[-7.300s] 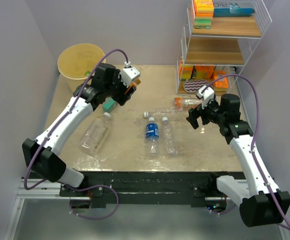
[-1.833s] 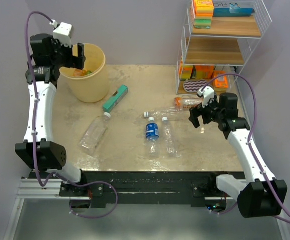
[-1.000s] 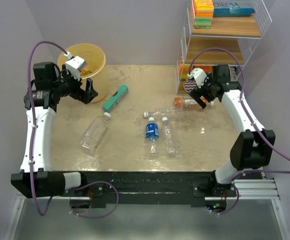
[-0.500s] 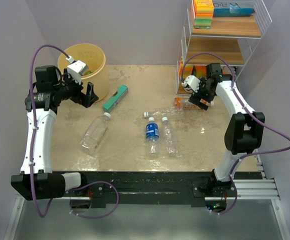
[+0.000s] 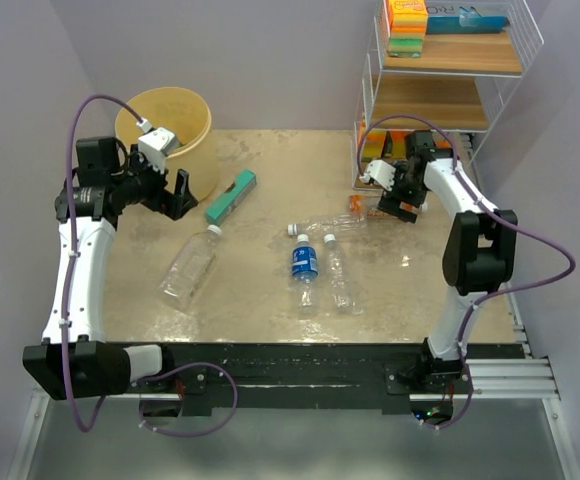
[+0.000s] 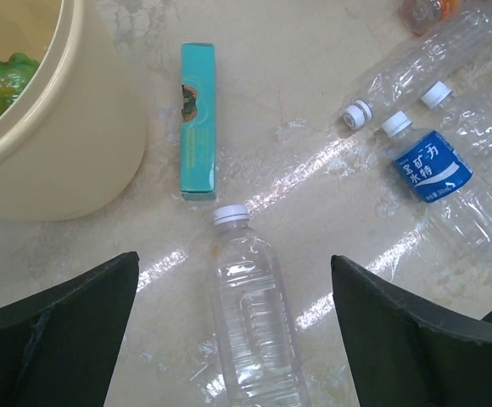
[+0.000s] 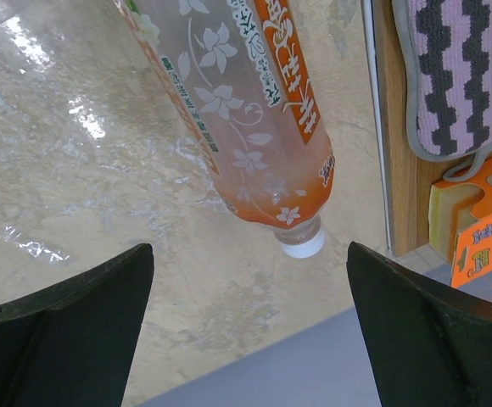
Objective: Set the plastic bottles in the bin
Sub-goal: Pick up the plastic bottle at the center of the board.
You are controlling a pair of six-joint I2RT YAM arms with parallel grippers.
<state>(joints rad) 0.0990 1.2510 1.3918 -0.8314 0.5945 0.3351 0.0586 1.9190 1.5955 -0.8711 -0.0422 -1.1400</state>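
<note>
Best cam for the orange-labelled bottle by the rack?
Right wrist: the orange-labelled bottle fills the frame, with its floral label and white cap sharp. Top external shows it small and partly covered by the right gripper. Left wrist catches only an orange sliver at its top edge.

We see a flat teal box (image 5: 231,196) lying toward the far left corner of the table (image 5: 250,290), a white wire rack (image 5: 440,100) at its far right corner.
</note>
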